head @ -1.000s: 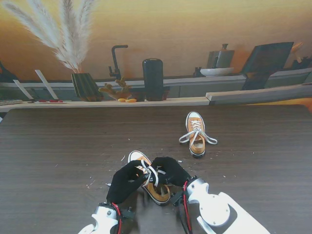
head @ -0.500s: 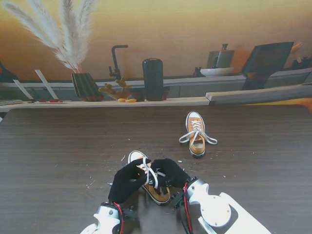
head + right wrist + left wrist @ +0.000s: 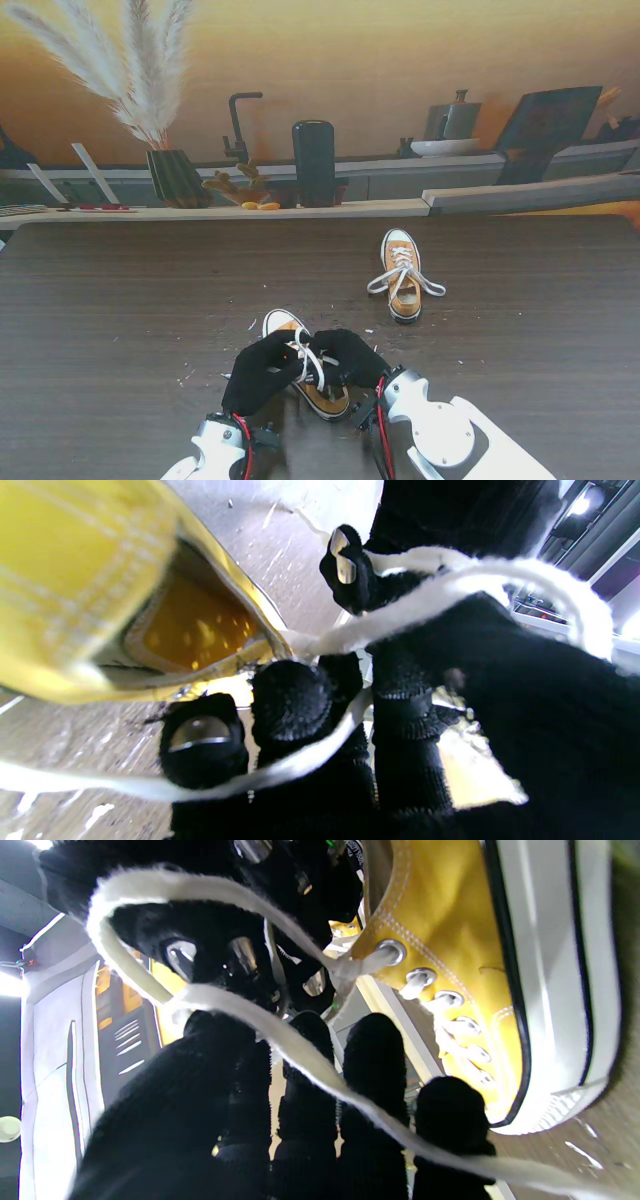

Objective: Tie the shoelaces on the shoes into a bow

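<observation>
Dark wood-grain bench (image 3: pixel 120 330), flecked with pale specks; behind it a shelf (image 3: pixel 400 208) with a feathery plant (image 3: pixel 150 90), a black tap (image 3: pixel 238 125) and a kettle (image 3: pixel 455 118). Near shoe (image 3: pixel 300 365), yellow, lower centre of the stand view; second shoe (image 3: pixel 403 275) well apart at centre right, laces tied in a bow. Left hand (image 3: pixel 262 372) and right hand (image 3: pixel 348 355) meet over the near shoe, both pinching its white lace (image 3: pixel 308 358). Only the left wrist view shows the metal eyelets (image 3: pixel 392 951); the right wrist view shows the shoe's opening (image 3: pixel 195 630).
</observation>
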